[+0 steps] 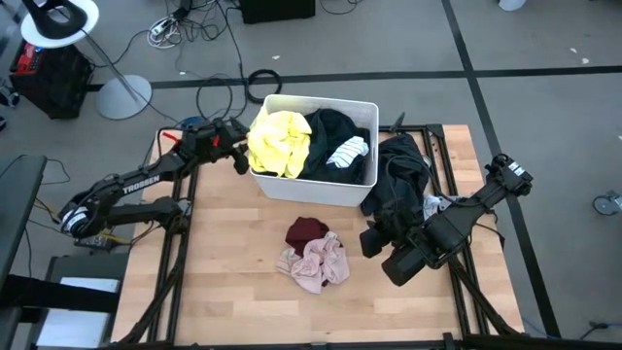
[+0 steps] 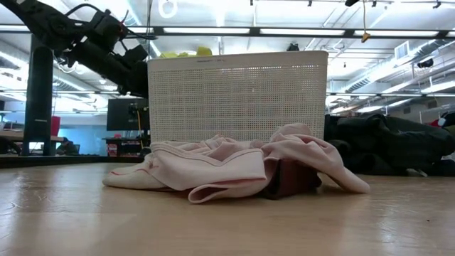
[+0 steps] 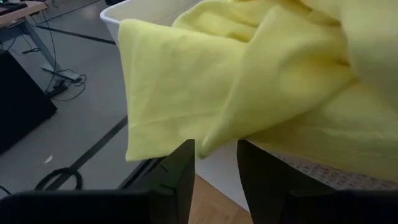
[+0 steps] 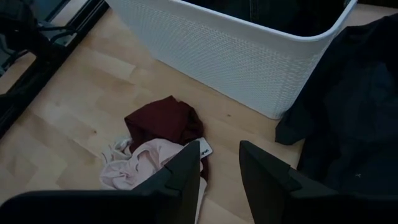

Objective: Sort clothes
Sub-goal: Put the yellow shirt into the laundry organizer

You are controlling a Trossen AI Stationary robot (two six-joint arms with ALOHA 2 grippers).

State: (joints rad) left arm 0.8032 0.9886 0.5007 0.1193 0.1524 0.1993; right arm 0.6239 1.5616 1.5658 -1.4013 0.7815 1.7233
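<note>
Working the white bin [image 1: 313, 185] first: the yellow garment [image 1: 279, 142] is draping limp over its left rim, so I am aiming the left gripper [image 3: 215, 163], fingers parted, at that hanging fold. The right gripper [image 4: 219, 163], also parted, is hovering to the right of the light, floppy maroon [image 4: 163, 123] and pink garments [image 1: 317, 263].
</note>
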